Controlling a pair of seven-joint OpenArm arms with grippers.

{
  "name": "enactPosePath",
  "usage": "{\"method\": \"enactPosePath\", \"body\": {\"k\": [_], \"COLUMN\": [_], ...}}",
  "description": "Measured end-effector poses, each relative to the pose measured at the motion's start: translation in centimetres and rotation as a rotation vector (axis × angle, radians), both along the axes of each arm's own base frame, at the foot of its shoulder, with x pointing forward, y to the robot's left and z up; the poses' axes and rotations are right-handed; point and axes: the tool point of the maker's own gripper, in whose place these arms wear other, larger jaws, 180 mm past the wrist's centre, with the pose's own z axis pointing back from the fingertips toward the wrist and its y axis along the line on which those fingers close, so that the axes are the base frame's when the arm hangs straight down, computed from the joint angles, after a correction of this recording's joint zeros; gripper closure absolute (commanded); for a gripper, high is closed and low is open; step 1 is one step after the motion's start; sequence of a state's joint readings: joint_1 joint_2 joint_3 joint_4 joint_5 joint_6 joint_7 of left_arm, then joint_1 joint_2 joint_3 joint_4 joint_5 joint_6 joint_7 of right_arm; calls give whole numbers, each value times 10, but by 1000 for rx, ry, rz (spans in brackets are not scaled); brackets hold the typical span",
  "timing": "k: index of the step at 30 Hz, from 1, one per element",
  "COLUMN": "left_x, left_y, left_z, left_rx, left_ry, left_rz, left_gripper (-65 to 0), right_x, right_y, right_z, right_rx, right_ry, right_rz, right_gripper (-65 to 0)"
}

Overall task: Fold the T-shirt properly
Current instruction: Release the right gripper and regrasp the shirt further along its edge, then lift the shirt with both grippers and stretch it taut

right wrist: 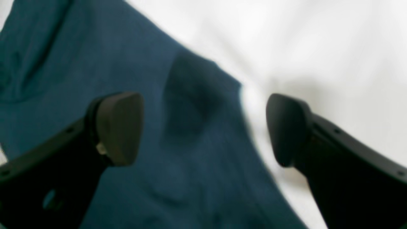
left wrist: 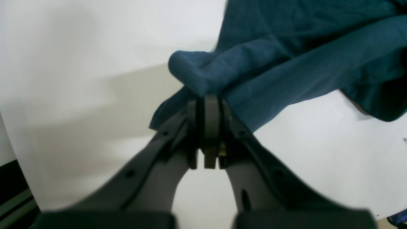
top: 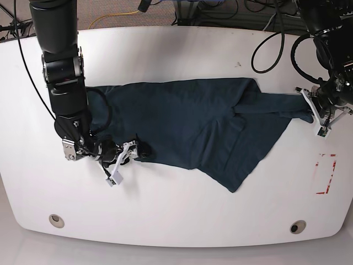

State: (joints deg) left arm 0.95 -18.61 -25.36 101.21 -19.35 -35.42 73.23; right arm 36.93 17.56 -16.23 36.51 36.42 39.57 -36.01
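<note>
The dark navy-teal T-shirt (top: 193,124) lies spread and wrinkled across the middle of the white table (top: 182,215). My left gripper (top: 308,108) is at the shirt's right end, shut on a bunched tip of cloth that is pulled out toward it. In the left wrist view the gripper (left wrist: 206,98) pinches the T-shirt's fabric (left wrist: 302,63) and holds it above the table. My right gripper (top: 138,150) is open at the shirt's lower left edge. In the right wrist view the gripper (right wrist: 203,127) is spread wide over the T-shirt (right wrist: 159,159), whose edge runs between the fingers.
Cables (top: 265,22) run along the table's back edge. A red outline mark (top: 326,174) is on the table at the right. Two round holes (top: 55,220) (top: 298,227) sit near the front edge. The table's rounded edges are close to both arms.
</note>
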Motion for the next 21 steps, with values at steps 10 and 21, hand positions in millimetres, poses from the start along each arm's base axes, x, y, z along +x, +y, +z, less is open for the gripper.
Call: {"method": "enactPosePath", "body": {"k": [10, 21], "left_x": [0, 2], "left_y": [0, 0], "left_z": [0, 2], "left_rx": [0, 0], "left_ry": [0, -5], "left_rz": [0, 0], "left_gripper": [0, 0], "right_x": [-4, -7], "right_y": [31, 30], "right_z": [-2, -4], "right_rx": [42, 28], "right_ry": [7, 28], "right_rz": [33, 45], "right_gripper": [-300, 0]}}
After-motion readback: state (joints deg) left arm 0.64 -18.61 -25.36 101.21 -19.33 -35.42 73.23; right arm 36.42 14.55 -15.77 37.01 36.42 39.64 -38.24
